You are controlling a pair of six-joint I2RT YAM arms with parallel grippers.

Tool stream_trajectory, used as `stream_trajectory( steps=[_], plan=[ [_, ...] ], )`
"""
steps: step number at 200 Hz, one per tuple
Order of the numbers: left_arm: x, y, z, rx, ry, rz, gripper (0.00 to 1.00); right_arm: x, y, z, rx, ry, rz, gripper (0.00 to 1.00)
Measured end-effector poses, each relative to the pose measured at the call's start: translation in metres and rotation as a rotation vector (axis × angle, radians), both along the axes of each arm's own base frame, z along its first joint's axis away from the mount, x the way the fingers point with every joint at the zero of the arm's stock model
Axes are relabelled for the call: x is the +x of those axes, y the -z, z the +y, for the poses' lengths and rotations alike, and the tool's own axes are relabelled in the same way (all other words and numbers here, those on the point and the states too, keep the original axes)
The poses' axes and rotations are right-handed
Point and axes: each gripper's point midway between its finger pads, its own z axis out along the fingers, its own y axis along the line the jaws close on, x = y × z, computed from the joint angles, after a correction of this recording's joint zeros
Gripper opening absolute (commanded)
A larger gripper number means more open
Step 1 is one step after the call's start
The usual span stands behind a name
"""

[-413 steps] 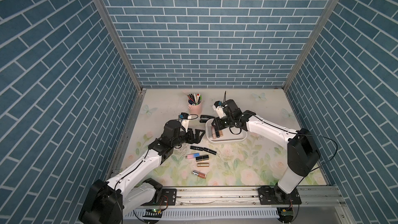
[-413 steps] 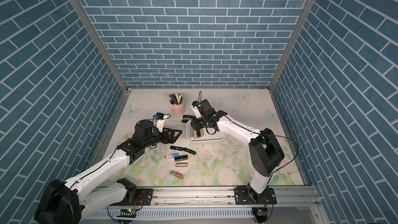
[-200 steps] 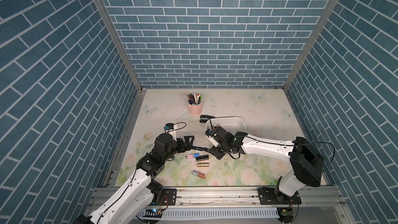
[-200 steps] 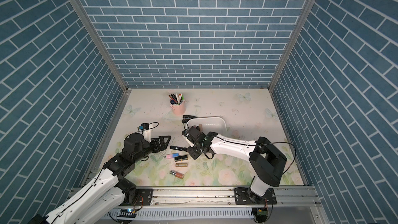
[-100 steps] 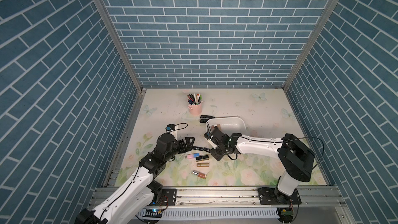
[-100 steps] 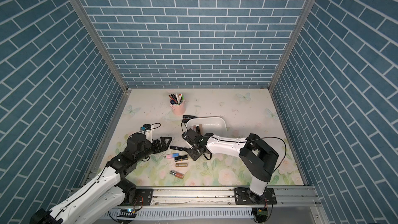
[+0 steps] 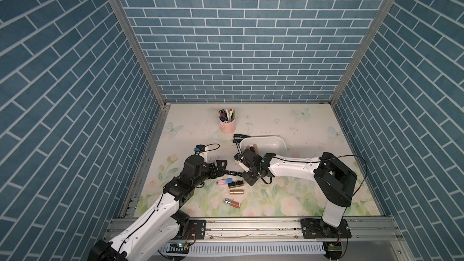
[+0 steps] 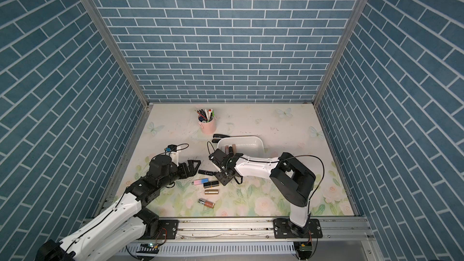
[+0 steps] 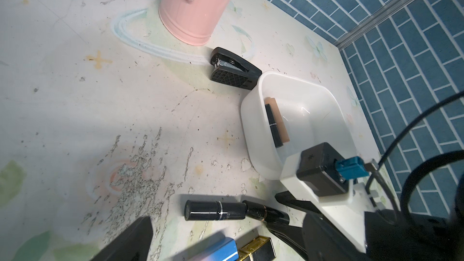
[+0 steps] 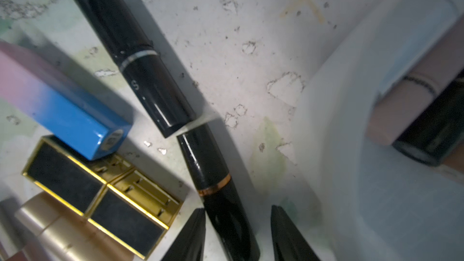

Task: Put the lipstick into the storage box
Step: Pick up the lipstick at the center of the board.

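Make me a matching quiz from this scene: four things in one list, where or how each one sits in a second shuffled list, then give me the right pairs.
Things
1. pink pen cup
2. black stapler
3. beige lipstick
4. tapered black lipstick

Places
A. lying inside the storage box
B. between the open fingers of the right gripper
C. standing upright, holding pens
D. lying outside the storage box, beside the corner on the pen cup's side

Pairs: 1-C, 2-D, 3-A, 4-B
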Motion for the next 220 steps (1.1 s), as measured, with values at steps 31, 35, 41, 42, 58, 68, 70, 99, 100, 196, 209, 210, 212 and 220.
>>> stream_trajectory(
  steps=[31,35,41,42,58,68,70,99,100,196,209,210,212,220],
  plan=[
    [0.0,0.002,0.0,0.01,0.005,0.0,1.0,0.002,0.005,0.002,-0.014,-0.01,-0.003,0.46],
    [0.0,0.001,0.0,0.01,0.006,-0.001,1.0,0.002,0.006,0.002,-0.017,-0.01,-0.002,0.46],
    [0.0,0.001,0.0,0.011,0.005,-0.001,1.0,0.003,0.006,0.002,-0.019,-0.009,-0.003,0.46],
    [0.0,0.001,0.0,0.011,0.005,-0.001,1.0,0.003,0.006,0.002,-0.018,-0.009,-0.003,0.46],
    [0.0,0.001,0.0,0.013,0.005,-0.002,1.0,0.004,0.006,0.002,-0.021,-0.014,-0.009,0.43],
    [0.0,0.001,0.0,0.014,0.005,-0.003,1.0,0.005,0.006,0.004,-0.021,-0.018,-0.011,0.4],
    [0.0,0.001,0.0,0.014,0.005,-0.003,0.99,0.005,0.006,0.004,-0.022,-0.02,-0.011,0.39],
    [0.0,0.002,0.0,0.015,0.005,0.0,1.0,0.005,0.006,0.004,-0.023,-0.034,-0.016,0.29],
    [0.0,0.002,0.0,0.016,0.006,0.0,1.0,0.005,0.006,0.004,-0.023,-0.034,-0.016,0.28],
    [0.004,-0.001,-0.002,0.006,0.007,-0.016,1.0,0.002,0.005,-0.005,-0.041,-0.043,-0.023,0.17],
    [0.004,-0.002,-0.002,0.002,0.008,-0.02,0.99,0.001,0.003,-0.007,-0.042,-0.042,-0.024,0.17],
    [0.004,-0.002,-0.002,0.002,0.008,-0.02,0.99,0.001,0.002,-0.007,-0.042,-0.042,-0.025,0.17],
    [0.004,-0.002,-0.003,0.001,0.009,-0.021,1.0,0.002,0.001,-0.007,-0.041,-0.042,-0.027,0.17],
    [0.005,-0.003,-0.003,-0.001,0.009,-0.024,1.0,0.002,0.0,-0.007,-0.038,-0.041,-0.029,0.17]
  ],
)
